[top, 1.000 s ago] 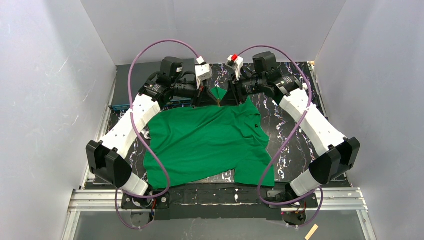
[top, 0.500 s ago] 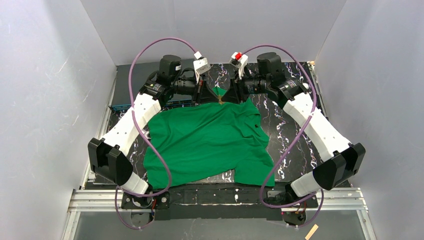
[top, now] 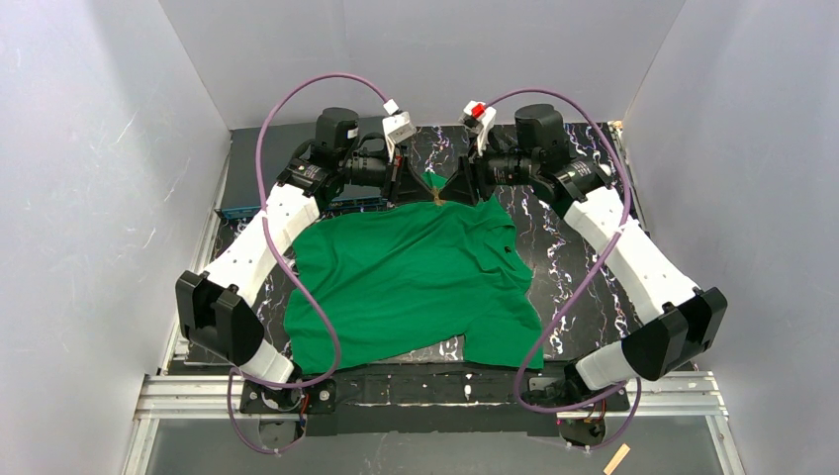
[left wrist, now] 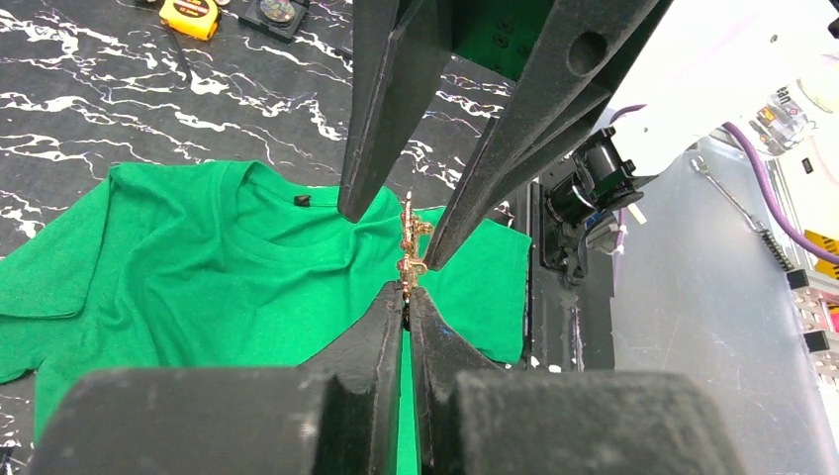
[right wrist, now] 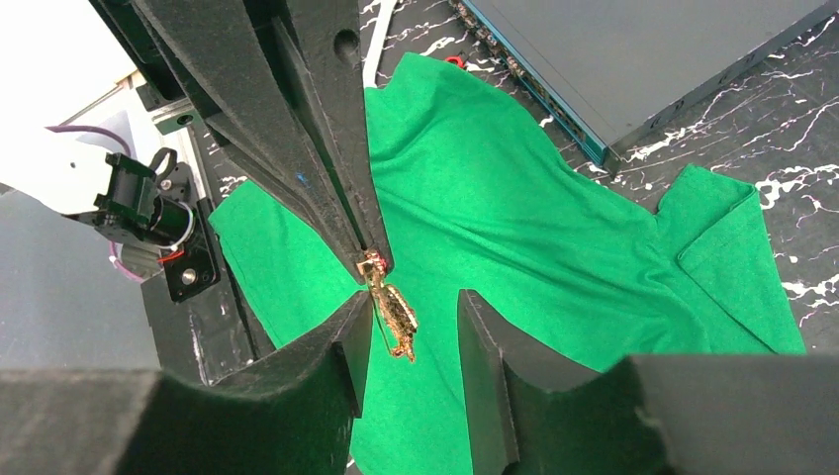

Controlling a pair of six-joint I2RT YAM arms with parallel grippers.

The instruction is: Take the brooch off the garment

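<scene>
Brooch (left wrist: 411, 242) is hanging above shirt (left wrist: 198, 267), clamped in our left end effector (left wrist: 406, 292); we are expecting the parted right end effector (right wrist: 413, 297) closing.

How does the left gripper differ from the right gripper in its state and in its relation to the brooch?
The left gripper is shut on one end of the brooch; the right gripper is open. The left gripper's fingertips pinch the brooch, while the right gripper's fingers stand on either side of it with a gap. Both have black fingers and point at each other above the green shirt.
</scene>
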